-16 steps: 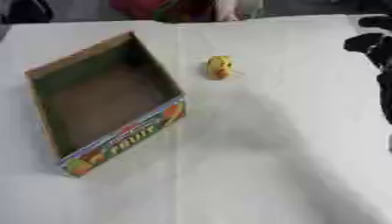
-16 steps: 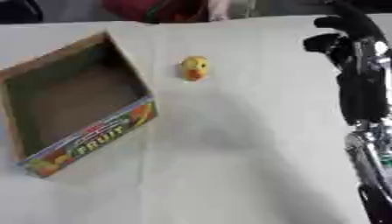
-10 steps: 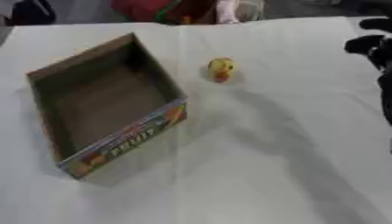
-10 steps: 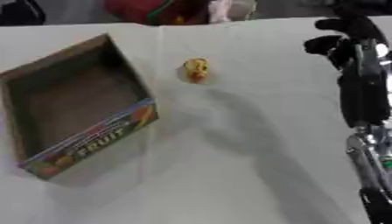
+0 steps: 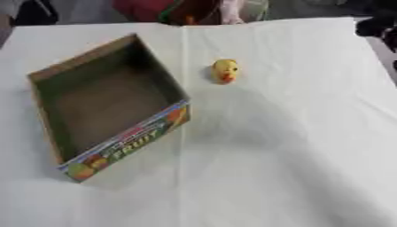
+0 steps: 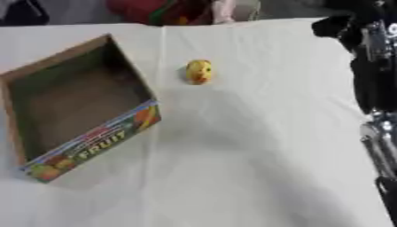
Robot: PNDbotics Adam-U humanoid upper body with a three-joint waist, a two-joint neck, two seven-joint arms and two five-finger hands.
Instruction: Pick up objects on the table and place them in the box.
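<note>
Looks like the reach is only being set up: the yellow toy sits untouched right of the box, the right hand is raised far right of it, fingers can't be told, so lowering onto the toy is needed.

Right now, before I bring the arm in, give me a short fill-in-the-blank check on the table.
1. The small yellow toy with the orange mark lies on the white tablecloth, ____ the box.
2. The open cardboard box holds ____.
3. The printed word on the box's colourful front panel reads ____.
4. The robot's black hand shows at the view's upper ____ corner.

Missing words: outside; nothing; FRUIT; right
</note>
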